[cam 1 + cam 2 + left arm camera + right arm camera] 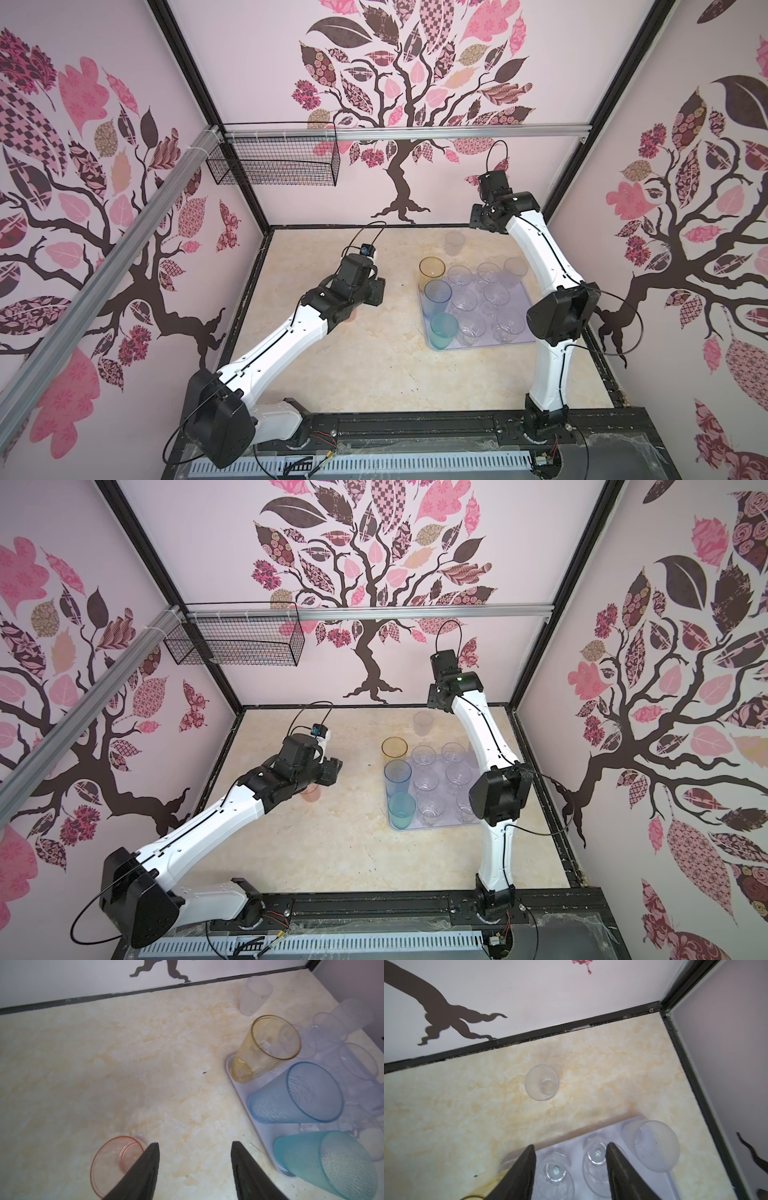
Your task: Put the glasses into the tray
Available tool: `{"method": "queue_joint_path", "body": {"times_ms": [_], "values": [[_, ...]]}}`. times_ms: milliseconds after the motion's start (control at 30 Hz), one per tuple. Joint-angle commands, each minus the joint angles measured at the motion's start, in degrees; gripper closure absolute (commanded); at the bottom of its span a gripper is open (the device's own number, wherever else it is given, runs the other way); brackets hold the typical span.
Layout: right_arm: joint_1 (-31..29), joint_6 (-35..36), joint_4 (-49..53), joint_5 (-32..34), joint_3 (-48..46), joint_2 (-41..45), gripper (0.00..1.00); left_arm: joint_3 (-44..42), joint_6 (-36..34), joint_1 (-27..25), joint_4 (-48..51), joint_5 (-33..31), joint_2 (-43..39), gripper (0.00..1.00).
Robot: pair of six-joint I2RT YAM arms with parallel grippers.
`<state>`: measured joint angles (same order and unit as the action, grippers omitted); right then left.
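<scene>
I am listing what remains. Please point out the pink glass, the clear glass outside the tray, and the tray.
pink glass (110, 1159): left wrist view, its inside bottom.
clear glass outside the tray (536, 1084): right wrist view, its inside wall.
tray (268, 1130): left wrist view, bare floor.

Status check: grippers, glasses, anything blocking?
Left gripper open, empty, beside pink glass. Right gripper open, empty, over tray. Pink glass and one clear glass upright on table, off tray. Nothing blocking either.
</scene>
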<state>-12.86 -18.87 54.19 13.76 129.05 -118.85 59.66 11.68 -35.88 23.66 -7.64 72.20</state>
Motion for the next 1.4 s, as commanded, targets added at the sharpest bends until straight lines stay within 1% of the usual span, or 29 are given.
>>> {"method": "queue_joint_path", "body": {"times_ms": [0, 67, 133, 267, 500, 633, 867, 933, 1133, 1233, 1333, 1367], "values": [[0.6, -4.3, -4.8, -6.1, 1.7, -5.9, 0.43, -7.4, -5.0, -2.8, -10.3, 1.8, -3.1, 0.39], [0.9, -5.9, -6.4, -6.9, 1.2, -7.8, 0.43, -11.0, -6.1, -3.9, -14.9, 1.6, -4.2, 0.39], [1.2, -7.1, -7.9, -7.3, 0.5, -9.4, 0.43, -12.6, -5.3, -4.1, -16.5, 1.9, -4.4, 0.39], [2.7, -9.0, -9.3, -7.4, 0.4, -12.9, 0.43, -13.0, -4.7, -4.1, -16.7, 2.2, -2.5, 0.39], [3.8, -8.6, -9.7, -7.8, 2.1, -18.7, 0.44, -13.0, -3.1, -4.2, -16.6, 3.6, 1.2, 0.4], [4.1, -8.6, -10.8, -7.9, 1.4, -20.5, 0.45, -13.2, -2.8, -4.1, -16.8, 3.4, 1.7, 0.4], [4.4, -7.8, -13.7, -9.9, 2.6, -22.2, 0.47, -12.5, -3.9, -4.1, -16.0, 2.9, 2.8, 0.4], [4.4, -7.8, -13.4, -10.3, 3.6, -24.8, 0.49, -12.4, -4.0, -4.1, -15.8, 2.5, 2.9, 0.4], [4.4, -7.9, -13.5, -11.7, 3.6, -25.5, 0.57, -12.9, -3.8, -4.1, -15.8, 1.9, 2.9, 0.4], [4.3, -7.7, -13.8, -12.0, 2.5, -24.2, 0.65, -13.2, -4.0, -4.1, -15.9, 1.6, 2.9, 0.4], [4.2, -7.3, -14.2, -11.8, 1.3, -23.2, 0.75, -13.1, -3.9, -4.2, -16.0, 1.3, 3.1, 0.4], [4.0, -7.1, -14.1, -11.9, 1.1, -20.9, 0.78, -13.1, -3.9, -4.1, -16.0, 1.4, 3.3, 0.4]]}}
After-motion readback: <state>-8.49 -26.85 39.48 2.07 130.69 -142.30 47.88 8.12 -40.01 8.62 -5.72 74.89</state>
